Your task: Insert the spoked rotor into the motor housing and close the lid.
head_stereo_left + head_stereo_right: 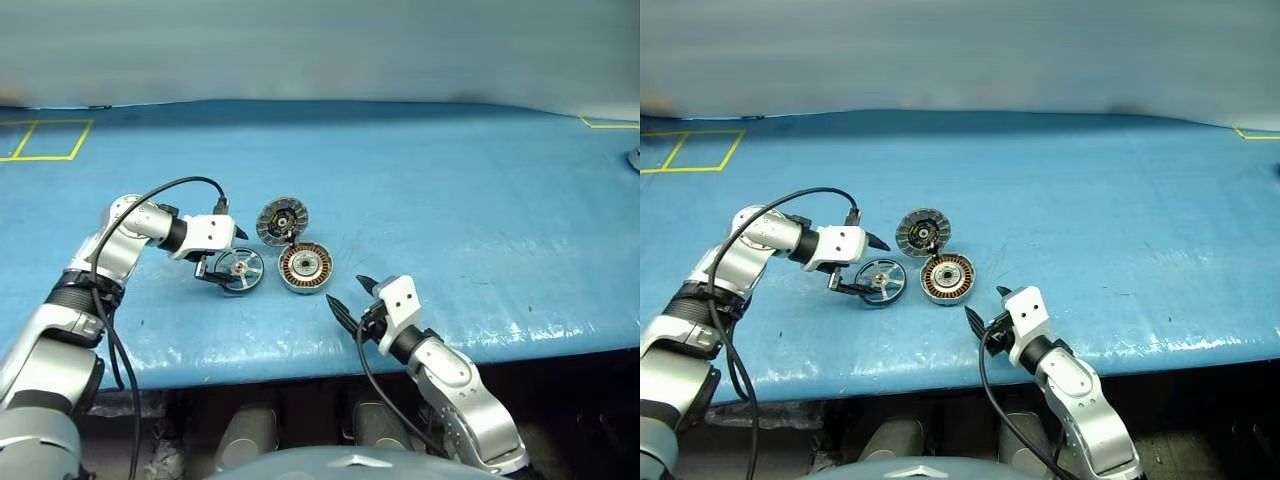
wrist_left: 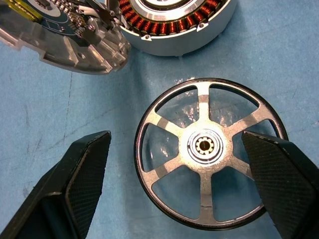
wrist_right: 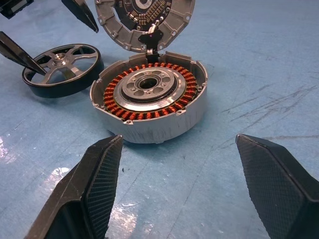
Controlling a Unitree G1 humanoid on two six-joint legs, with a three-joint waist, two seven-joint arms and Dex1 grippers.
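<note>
The spoked rotor [image 1: 241,270] lies flat on the blue table, with a black rim, silver spokes and a small hub [image 2: 205,145]. My left gripper [image 1: 222,254] is open and angled down over it, one finger on either side of the wheel, holding nothing. Just right of the rotor sits the motor housing [image 1: 305,267], open, with copper windings around a silver centre [image 3: 148,84]. The lid [image 1: 283,221] rests behind the housing, touching its far rim, ribbed inner face showing. My right gripper [image 1: 348,295] is open and empty near the table's front edge, pointing at the housing from a short distance.
The blue table surface [image 1: 480,220] stretches wide to the right and behind the parts. Yellow tape lines [image 1: 45,140] mark the far left corner. A black cable [image 1: 150,200] loops over my left forearm. The front edge [image 1: 300,355] lies just below my right gripper.
</note>
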